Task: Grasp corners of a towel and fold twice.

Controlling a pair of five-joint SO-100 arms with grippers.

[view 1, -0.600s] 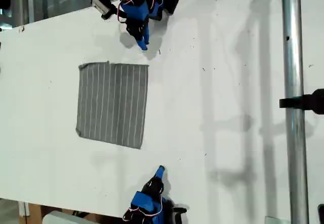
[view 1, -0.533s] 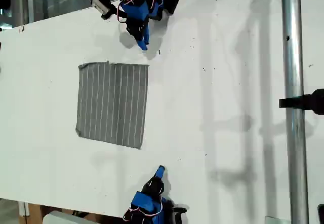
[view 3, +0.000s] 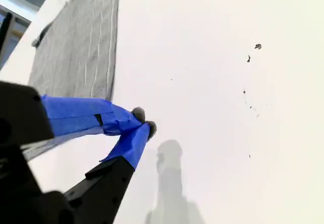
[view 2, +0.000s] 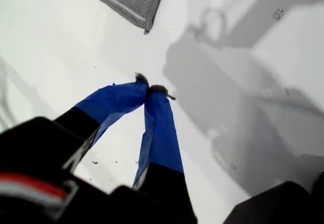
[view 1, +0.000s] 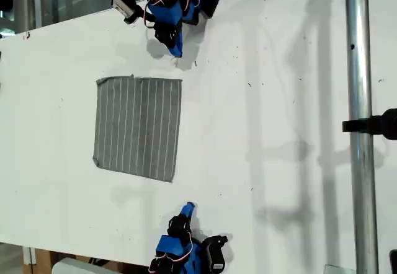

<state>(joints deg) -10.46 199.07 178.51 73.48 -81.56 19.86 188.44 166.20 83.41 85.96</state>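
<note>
Towel flat on white table; no writing legible.

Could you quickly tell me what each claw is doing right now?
My first claw: closed, holding nothing.
My second claw: closed, empty, beside the towel.

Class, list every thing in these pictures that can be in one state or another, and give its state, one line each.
towel: spread flat on the table, not folded, not gripped by either tool.
my first tool: shut, tips touching, empty, near one towel corner but apart from it.
my second tool: shut, tips touching, empty, beside the towel's edge, over bare table.
</note>
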